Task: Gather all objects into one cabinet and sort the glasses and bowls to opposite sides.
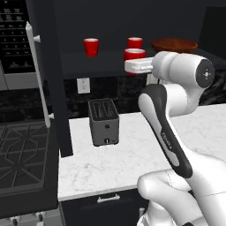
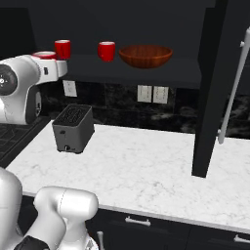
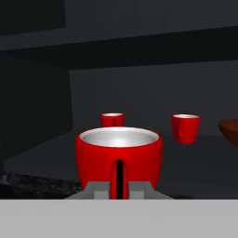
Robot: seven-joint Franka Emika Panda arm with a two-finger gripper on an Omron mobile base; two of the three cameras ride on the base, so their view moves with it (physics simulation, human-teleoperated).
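Black cabinet [image 2: 146,73] fronts and a dark backsplash frame a white marble counter [image 2: 146,166], with a stove [image 1: 22,154] at its left end. On the counter's left part a dark toaster [image 1: 104,122] stands near the back wall. Above it the cabinet's open shelf [image 1: 101,62] carries the task's things: one red cup [image 1: 91,47] towards the left end, a second cup [image 2: 106,51] further along, and the brown bowl [image 2: 145,55] just right of it, apart from it. Both doors stand swung out; the left door [image 1: 53,79] with its silver bar handle [image 1: 37,75] hangs over the counter's left edge, and the right door [image 2: 211,88] juts over the counter further right. At the shelf's front edge the gripper [image 3: 119,188] is clenched on a third cup [image 3: 119,155], its fingers pinching the cup's handle; whether this cup rests on the shelf cannot be told. In the hand view the two other cups stand behind the held one, well apart from it, and the bowl's rim shows at the right edge.
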